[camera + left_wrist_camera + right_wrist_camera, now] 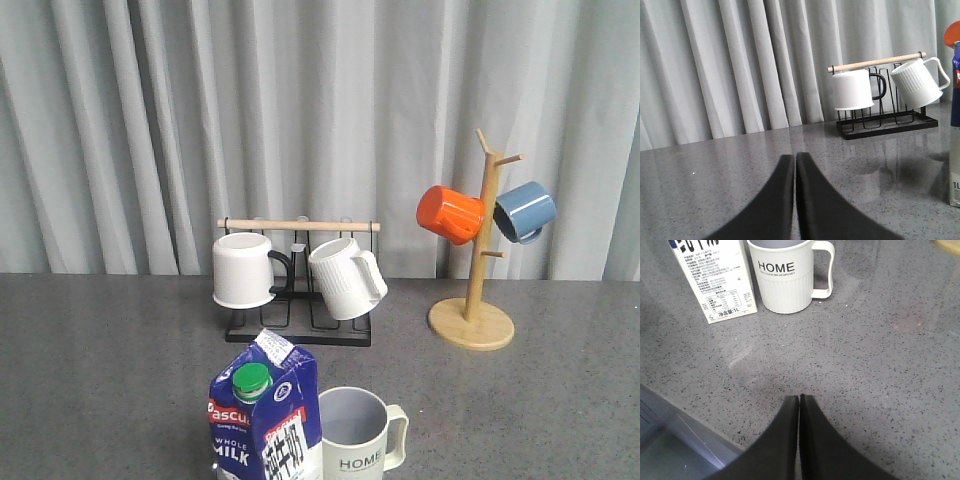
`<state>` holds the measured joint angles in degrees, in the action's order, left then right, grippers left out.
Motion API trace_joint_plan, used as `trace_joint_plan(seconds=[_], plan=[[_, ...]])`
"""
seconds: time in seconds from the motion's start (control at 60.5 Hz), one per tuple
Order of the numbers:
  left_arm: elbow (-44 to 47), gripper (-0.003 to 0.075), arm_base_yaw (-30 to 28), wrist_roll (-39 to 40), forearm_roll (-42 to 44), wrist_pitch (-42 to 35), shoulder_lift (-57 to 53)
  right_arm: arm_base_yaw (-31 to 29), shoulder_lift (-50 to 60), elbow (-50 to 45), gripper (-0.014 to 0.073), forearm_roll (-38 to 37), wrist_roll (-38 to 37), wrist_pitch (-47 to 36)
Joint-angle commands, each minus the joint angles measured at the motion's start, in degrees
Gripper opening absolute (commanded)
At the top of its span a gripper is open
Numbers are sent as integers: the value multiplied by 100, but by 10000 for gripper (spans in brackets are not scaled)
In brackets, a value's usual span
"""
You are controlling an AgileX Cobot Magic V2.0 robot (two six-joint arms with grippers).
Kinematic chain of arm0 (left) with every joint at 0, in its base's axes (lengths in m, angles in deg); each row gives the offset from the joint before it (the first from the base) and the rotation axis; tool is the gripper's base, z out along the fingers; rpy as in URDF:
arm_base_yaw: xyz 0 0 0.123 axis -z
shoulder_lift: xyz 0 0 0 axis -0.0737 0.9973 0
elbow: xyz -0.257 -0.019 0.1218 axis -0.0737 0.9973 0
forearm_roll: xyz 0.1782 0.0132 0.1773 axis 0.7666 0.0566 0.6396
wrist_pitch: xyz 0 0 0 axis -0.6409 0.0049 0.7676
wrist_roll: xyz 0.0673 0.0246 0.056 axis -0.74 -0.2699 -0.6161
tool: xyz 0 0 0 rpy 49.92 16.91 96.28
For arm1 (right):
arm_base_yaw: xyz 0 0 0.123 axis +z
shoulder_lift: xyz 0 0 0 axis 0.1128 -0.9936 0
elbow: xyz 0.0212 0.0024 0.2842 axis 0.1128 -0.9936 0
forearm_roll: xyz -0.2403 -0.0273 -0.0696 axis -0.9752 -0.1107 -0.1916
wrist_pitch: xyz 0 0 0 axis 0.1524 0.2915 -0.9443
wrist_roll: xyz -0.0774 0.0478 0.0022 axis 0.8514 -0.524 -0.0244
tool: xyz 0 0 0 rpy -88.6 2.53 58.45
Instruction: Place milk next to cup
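The milk point(265, 420) stands just left of the cup point(362, 432), both tools point(795, 200) point(799, 440) pressed together; likely heavy, slick cardboard, best gripped mid-body.

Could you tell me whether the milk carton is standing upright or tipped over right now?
Upright. The milk stands with its gable and green cap on top, base flat on the table beside the cup.

smooth matte black curved fingers on the left gripper point(795, 165) and right gripper point(799, 407)
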<state>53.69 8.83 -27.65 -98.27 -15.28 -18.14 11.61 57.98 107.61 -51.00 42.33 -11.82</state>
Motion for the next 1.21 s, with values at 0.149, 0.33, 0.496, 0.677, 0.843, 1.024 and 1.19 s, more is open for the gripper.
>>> trace_joint_plan(seconds=[0.149,0.33,0.496,0.677,0.843,1.024,1.19], plan=[[121,-8,0,-16,-68,-416,-19,-2,-18,172,-5,72,21,-335],[121,-8,0,-16,-68,-403,-19,-2,-18,172,-5,72,21,-335],[121,-8,0,-16,-68,-398,-19,-2,-18,172,-5,72,21,-335],[121,-8,0,-16,-68,-386,-19,-2,-18,172,-5,72,21,-335],[121,-8,0,-16,-68,-386,-19,-2,-18,172,-5,72,21,-335],[121,-8,0,-16,-68,-386,-19,-2,-18,172,-5,64,41,-335],[121,-8,0,-16,-68,-386,-19,-15,350,172,-5,-560,211,-357]])
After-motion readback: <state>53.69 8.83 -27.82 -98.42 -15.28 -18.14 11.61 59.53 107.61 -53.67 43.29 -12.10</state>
